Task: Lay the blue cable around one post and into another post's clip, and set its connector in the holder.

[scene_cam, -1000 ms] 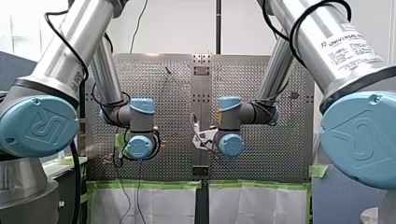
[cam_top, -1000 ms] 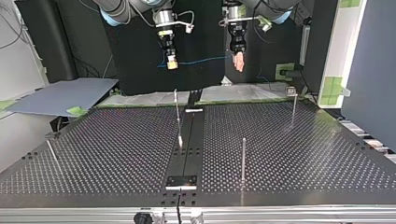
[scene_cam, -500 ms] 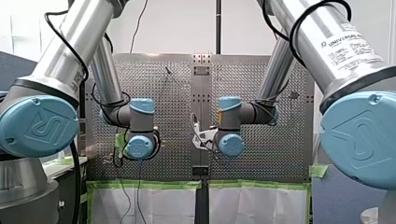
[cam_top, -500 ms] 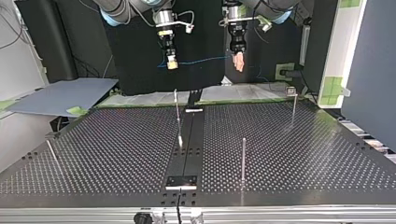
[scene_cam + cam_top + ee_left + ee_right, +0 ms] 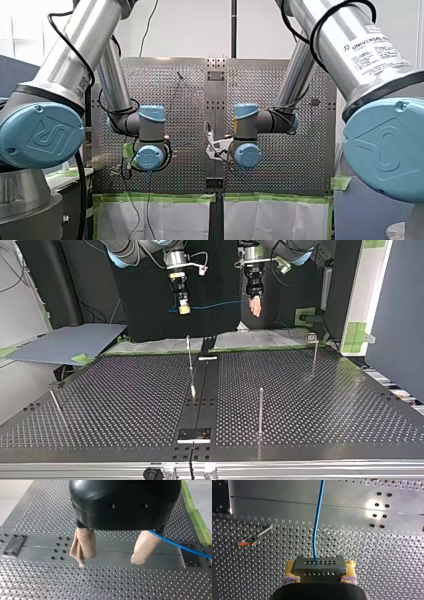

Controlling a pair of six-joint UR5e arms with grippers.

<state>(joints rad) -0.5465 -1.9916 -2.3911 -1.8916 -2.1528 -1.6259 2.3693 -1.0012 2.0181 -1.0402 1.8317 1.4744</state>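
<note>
Slack is the main worry here. My right end effector (image 5: 184, 307), upper middle of the top view, is clamped tight on the connector (image 5: 319, 567). The blue cable (image 5: 215, 305) runs from it across to my left end effector (image 5: 108, 561), whose beige pads stand apart, with the cable passing just beside one pad and not pinched. Both hang high over the worktop (image 5: 325, 405). Unguided, the cable could slip off that pad, sag, and snag a post (image 5: 260, 410) or miss the clip. A hard pull might twist the connector in its grip.
</note>
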